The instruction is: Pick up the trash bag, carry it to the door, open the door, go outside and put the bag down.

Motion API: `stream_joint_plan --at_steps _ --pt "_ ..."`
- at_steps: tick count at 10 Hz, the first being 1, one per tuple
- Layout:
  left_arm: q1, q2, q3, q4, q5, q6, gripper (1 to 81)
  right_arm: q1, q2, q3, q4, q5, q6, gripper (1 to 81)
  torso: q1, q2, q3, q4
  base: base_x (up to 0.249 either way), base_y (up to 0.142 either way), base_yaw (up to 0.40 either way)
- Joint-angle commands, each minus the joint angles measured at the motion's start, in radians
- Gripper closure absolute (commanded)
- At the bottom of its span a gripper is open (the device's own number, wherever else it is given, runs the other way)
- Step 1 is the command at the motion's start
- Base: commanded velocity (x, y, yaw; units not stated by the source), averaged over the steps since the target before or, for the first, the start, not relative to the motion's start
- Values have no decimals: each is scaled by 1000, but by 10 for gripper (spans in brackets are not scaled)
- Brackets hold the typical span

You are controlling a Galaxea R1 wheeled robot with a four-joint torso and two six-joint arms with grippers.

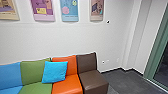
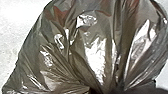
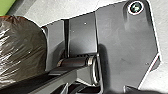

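Trash bag [image 2: 75, 57] bulging beside the dark plate [image 3: 127, 47], looking soft, slippery, wanting a neck hold; no telling either gripper's state!

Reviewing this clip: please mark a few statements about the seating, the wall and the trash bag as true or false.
1. The bright blue cushion rests where the green seat and orange seat meet. True.
2. The seat nearest the grey floor at the picture's right is yellow. False: that is the brown seat.
3. The trash bag appears in both wrist views. True.
4. Nothing hangs above the seats. False: posters do.
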Motion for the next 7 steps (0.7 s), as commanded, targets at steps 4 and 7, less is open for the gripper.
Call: stream_joint_plan --at_steps 4,7 --pt "-64 34 -55 -6 74 8 811 54 91 -137 -42 -61 -5 10 0 0 0 0 0 0 0" --pt "-64 40 -55 -6 75 8 811 54 91 -137 -41 -61 -3 10 0 0 0 0 0 0 0"
